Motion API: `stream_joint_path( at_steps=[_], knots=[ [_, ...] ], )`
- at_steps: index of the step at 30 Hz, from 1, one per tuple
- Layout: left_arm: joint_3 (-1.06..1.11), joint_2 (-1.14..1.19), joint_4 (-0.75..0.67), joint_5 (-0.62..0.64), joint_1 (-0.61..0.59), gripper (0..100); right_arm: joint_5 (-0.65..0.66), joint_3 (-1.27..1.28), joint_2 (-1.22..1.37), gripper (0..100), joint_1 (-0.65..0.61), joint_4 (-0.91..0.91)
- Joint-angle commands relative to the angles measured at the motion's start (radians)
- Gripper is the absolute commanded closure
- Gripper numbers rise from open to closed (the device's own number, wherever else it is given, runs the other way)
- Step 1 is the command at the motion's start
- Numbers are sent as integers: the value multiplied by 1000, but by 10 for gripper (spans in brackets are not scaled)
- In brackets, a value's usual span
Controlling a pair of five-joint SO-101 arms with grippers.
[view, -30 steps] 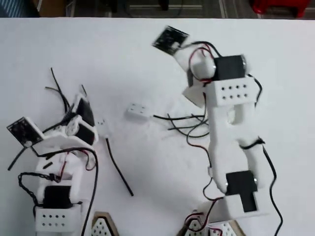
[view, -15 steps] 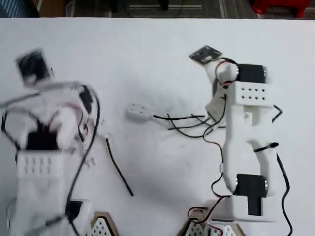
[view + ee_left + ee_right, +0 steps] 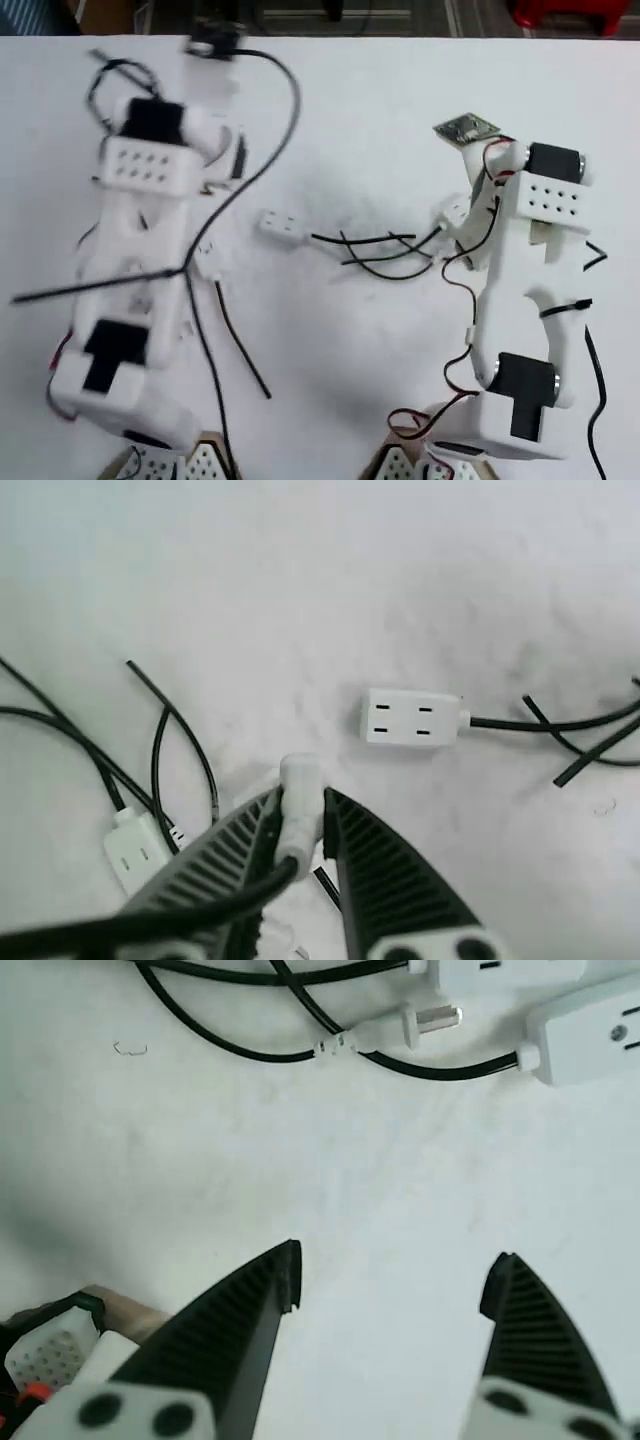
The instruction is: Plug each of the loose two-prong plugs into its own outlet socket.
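Left wrist view caught the left gripper (image 3: 300, 830) clamped on a white plug (image 3: 300, 798) near an outlet block (image 3: 412, 718) with both sockets empty — nothing plugged in yet — while the right gripper (image 3: 390, 1270) hung with fingers spread, a second plug (image 3: 420, 1022) lying loose beyond it.

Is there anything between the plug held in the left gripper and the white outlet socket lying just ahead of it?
Nothing visible does. The left gripper is shut on the white plug, and the stretch of table between it and the outlet socket carries nothing. The black cables lie aside from that path.
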Motion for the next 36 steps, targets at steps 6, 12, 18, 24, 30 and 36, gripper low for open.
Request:
stream_joint_path(
  at_steps=[6, 12, 18, 24, 30, 36],
  knots=[
    [-216, 255, 20, -149, 107, 976, 149, 3, -47, 711, 170, -61],
    [-321, 427, 25, -83, 81, 976, 216, 3, -45, 711, 252, -71],
    [-371, 515, 46, 15, 82, 976, 239, 81, -47, 711, 259, -159],
    [-362, 521, 51, 55, 82, 976, 239, 193, -47, 711, 255, -271],
    [-358, 522, 51, 77, 116, 976, 239, 218, -47, 711, 257, -294],
    [-310, 510, 28, 141, 119, 977, 239, 218, -47, 711, 259, -294]
  ],
)
